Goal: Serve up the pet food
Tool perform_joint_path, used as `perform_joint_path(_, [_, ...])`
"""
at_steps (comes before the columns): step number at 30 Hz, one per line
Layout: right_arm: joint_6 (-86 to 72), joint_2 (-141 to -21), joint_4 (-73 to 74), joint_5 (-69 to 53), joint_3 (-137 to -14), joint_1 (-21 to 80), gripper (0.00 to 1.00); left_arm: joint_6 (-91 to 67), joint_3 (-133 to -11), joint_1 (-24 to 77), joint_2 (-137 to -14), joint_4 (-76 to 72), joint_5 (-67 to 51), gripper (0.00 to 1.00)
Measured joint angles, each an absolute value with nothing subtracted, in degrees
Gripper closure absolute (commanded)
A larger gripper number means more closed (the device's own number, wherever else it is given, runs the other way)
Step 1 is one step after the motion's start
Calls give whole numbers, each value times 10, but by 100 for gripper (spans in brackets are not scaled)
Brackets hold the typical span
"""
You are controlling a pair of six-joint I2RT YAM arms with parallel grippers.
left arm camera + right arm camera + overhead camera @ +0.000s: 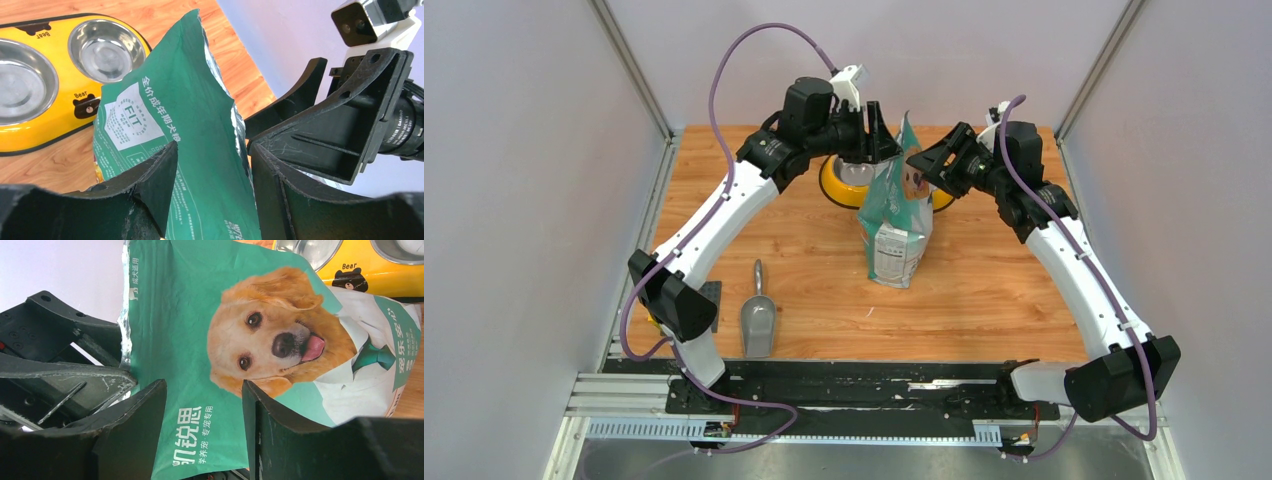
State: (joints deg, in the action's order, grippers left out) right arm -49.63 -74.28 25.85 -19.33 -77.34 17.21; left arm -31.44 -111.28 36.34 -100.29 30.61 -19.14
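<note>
The teal-green pouch [896,215] with the golden retriever print stands upright mid-table. Its top edge looks torn open, with silver lining showing. The pet food kibble is hidden inside it. My left gripper [874,135] is open at the pouch's top left; in the left wrist view [214,150] the pouch [175,100] lies across the wide gap between the jaws. My right gripper [929,165] is open at the top right; in the right wrist view [204,387] the pouch front [200,315] fills the gap between the jaws. Neither gripper pinches the pouch.
The yellow double feeder [834,182] with two steel bowls stands just behind the pouch, also in the left wrist view [50,120] and the right wrist view [370,267]. A grey scoop [757,322] lies near the front left. Side walls enclose the table.
</note>
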Motion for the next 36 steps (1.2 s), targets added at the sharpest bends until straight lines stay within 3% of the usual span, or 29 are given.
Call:
perform_joint_path(3, [-496, -743, 258, -194, -773, 172, 41, -318, -1113, 363, -1003, 298, -191, 32])
perform_joint_path(10, [-494, -743, 258, -194, -773, 172, 39, -325, -1113, 363, -997, 273, -189, 50])
perform_joint_path(28, [-494, -740, 258, -196, -773, 172, 39, -329, -1110, 363, -995, 274, -187, 74])
perform_joint_path(32, [-494, -738, 258, -198, -773, 172, 39, -329, -1110, 363, -995, 275, -189, 85])
perform_joint_path(34, [-495, -736, 255, -201, -773, 172, 39, -330, -1110, 363, -995, 275, -191, 96])
perform_joint_path(36, [-496, -733, 249, -207, -773, 172, 39, -332, -1110, 363, -995, 275, -195, 97])
